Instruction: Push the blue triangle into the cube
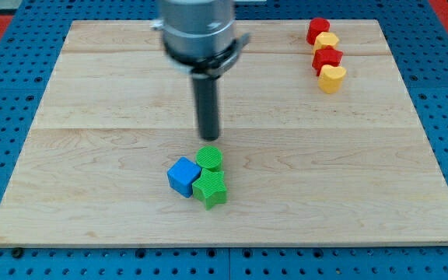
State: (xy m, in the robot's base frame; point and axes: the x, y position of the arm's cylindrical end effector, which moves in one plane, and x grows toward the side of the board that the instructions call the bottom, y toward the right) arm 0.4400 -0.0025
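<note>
A blue cube [183, 176] lies on the wooden board [92, 117] below the middle. A green round block [209, 159] and a green star-shaped block [210, 189] touch its right side. My tip [209, 138] stands just above the green round block toward the view's top, close to it. No blue triangle shows in this view.
At the top right, a column of blocks runs downward: a red block [317, 29], a yellow block [327, 41], a red block [327, 58] and a yellow heart-shaped block [332, 78]. The board's edges meet a blue perforated table.
</note>
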